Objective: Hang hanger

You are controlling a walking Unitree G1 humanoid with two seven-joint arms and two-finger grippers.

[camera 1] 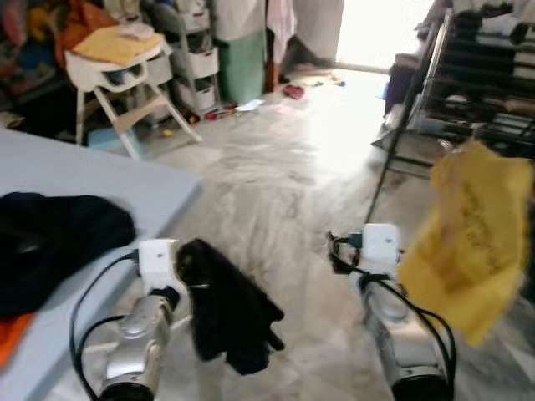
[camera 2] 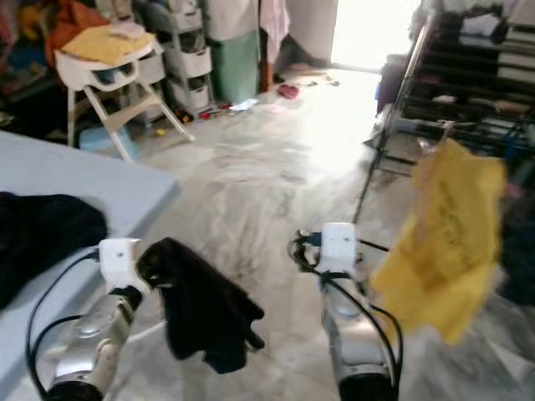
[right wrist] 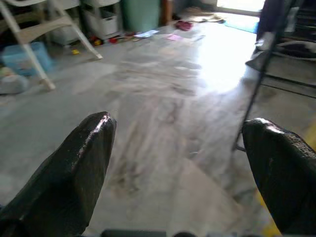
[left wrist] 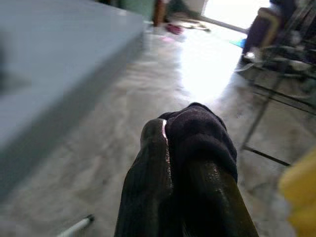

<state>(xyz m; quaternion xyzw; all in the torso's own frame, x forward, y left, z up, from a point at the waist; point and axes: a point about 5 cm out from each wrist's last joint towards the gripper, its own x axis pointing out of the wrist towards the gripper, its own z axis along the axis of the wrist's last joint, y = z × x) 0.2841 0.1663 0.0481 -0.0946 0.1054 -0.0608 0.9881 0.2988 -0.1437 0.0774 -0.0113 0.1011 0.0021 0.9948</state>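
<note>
Your left hand (left wrist: 190,148) is closed on a black garment (camera 1: 227,311), which hangs limp from the fingers (left wrist: 150,182) and drapes toward the floor at about 5 o'clock of the wrist. In the left wrist view the dark cloth bunches over the fingertips, pinched tight between them.

Your right hand (right wrist: 180,163) is open, its two black fingers (right wrist: 81,163) spread wide apart with only marble floor (camera 1: 276,192) between them. It holds nothing.

A yellow garment (camera 1: 476,234) hangs at 3 o'clock of your right arm, near the wrist and apart from the fingers. You cannot tell from these views what it hangs on; no hanger can be made out under it. Behind it, at 1 o'clock, stands a dark metal rack (camera 1: 481,75) with shelves of folded things.

At 9 o'clock lies a pale blue table (camera 1: 92,180), its corner just beside your left arm. On it rests a heap of black clothing (camera 1: 50,238), with an orange piece (camera 1: 10,334) beside it at the near edge.

Farther off at 11 o'clock stands a white high chair (camera 1: 125,79) with a yellow cloth (camera 1: 113,43) on its seat. At 12 o'clock are white storage drawers (camera 1: 194,58) and a green bin (camera 1: 242,65), with small items scattered on the floor before a bright doorway (camera 1: 380,29).
</note>
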